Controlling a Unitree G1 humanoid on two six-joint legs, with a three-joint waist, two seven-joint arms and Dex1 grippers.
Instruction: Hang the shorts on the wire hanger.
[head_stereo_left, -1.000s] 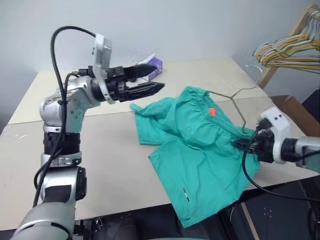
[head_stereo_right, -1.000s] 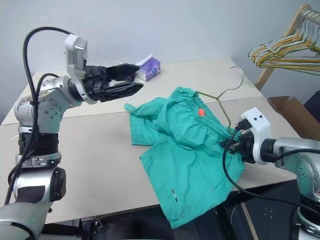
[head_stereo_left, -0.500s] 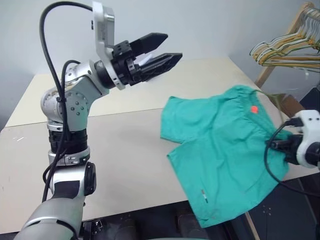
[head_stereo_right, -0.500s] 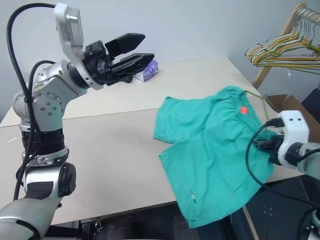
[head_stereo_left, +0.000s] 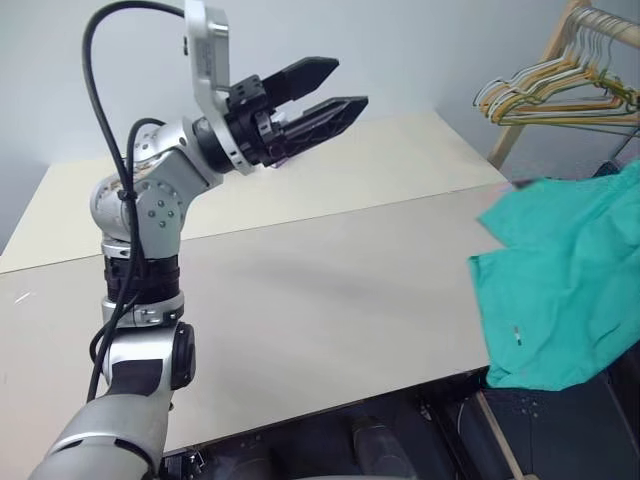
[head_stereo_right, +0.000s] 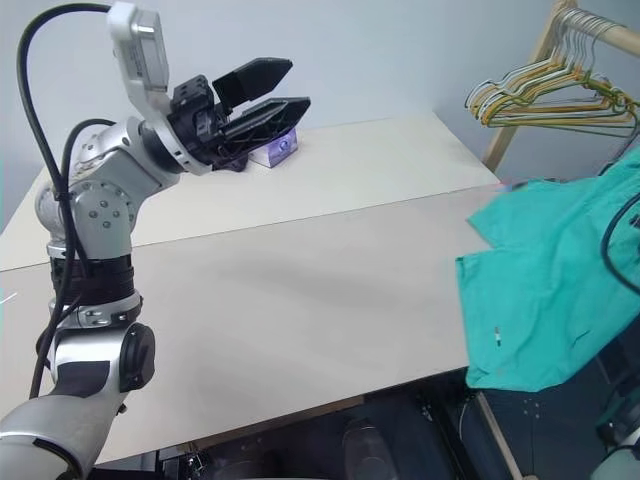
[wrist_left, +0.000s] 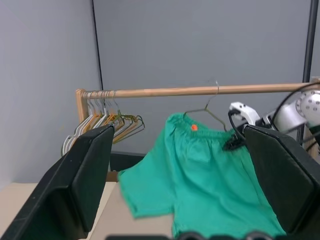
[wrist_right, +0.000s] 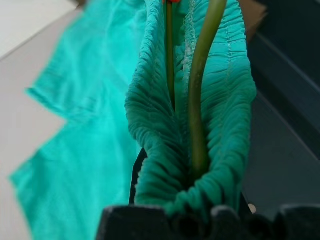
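Your left gripper (head_stereo_left: 322, 88): raised above the far side of the counter (head_stereo_left: 330, 290), fingers spread wide, nothing between them.

Your right gripper (wrist_left: 234, 142): pressed together, pinching the gathered waistband of the shorts (head_stereo_left: 565, 290) along with the wire hanger (wrist_left: 207, 107) threaded inside it.

Shorts: teal, lifted at the counter's right end, legs draping over the edge, small white mark on one leg, orange tag at the waistband.

Wire hanger: its hook stands up just by the wooden rail (wrist_left: 195, 91).

Other hangers (head_stereo_left: 545, 90): bunched on the rail.

Small purple box (head_stereo_right: 272, 148): far side of the counter.
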